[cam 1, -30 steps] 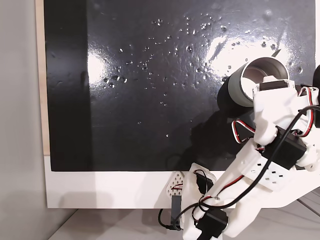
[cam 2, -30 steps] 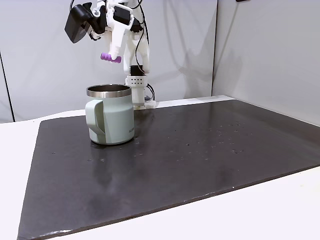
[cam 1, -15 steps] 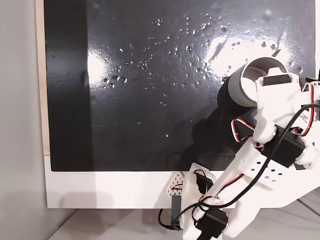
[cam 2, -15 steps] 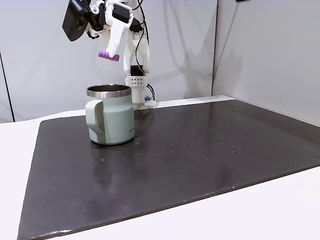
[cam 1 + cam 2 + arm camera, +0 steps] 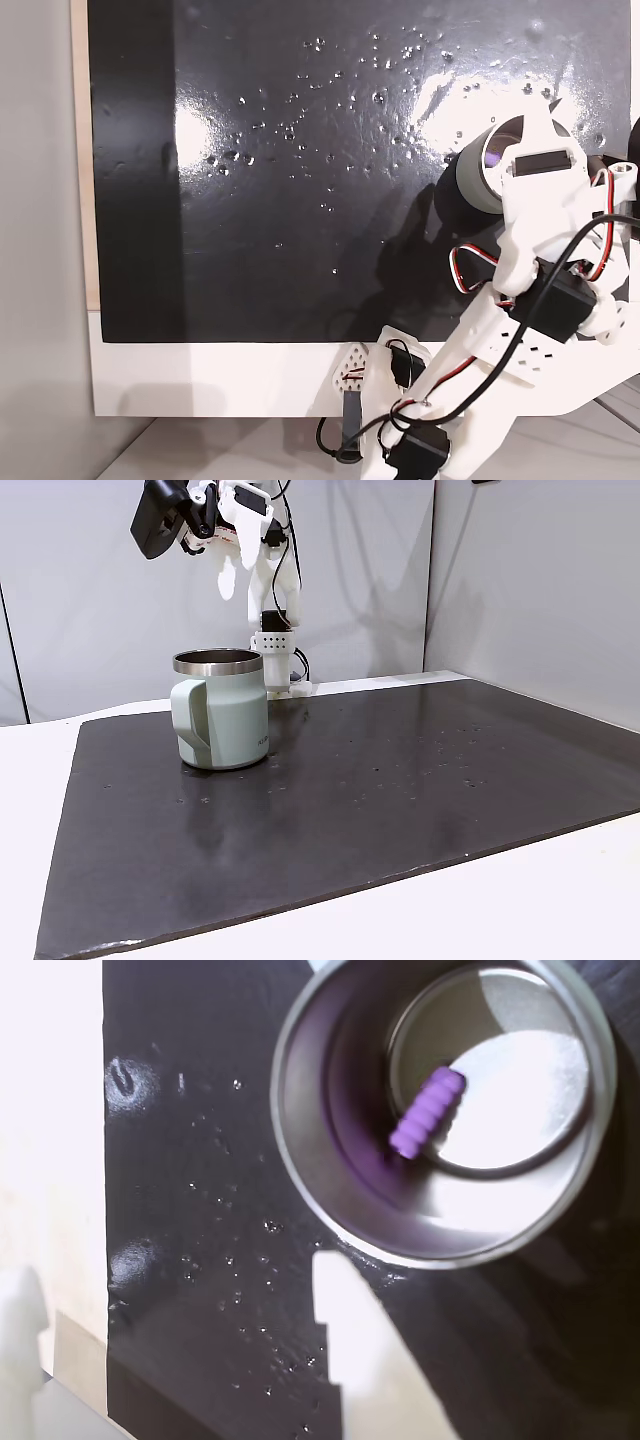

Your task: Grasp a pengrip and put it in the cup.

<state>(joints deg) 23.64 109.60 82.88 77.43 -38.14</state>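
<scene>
The cup [image 5: 225,715] is a pale grey-green mug with a handle and a steel rim, standing on the left of the black mat [image 5: 400,780]. The wrist view looks straight down into the cup [image 5: 330,1200], where the purple ribbed pengrip [image 5: 428,1112] lies loose on the shiny bottom. My gripper [image 5: 230,575] hangs well above the rim, open and holding nothing. In the wrist view its white fingers [image 5: 355,1360] stand far apart. From the fixed view above, the gripper [image 5: 535,125] covers most of the cup [image 5: 466,172], whose inside shows a purple tint.
The black mat [image 5: 300,200] lies on a white table [image 5: 220,375], with scattered shiny specks. My arm's base [image 5: 272,645] stands just behind the cup. Grey walls close off the back and right side.
A few seconds ago my gripper was shut on the pengrip above the cup. It has since opened, and the pengrip has dropped into the cup. The gripper has risen slightly.
</scene>
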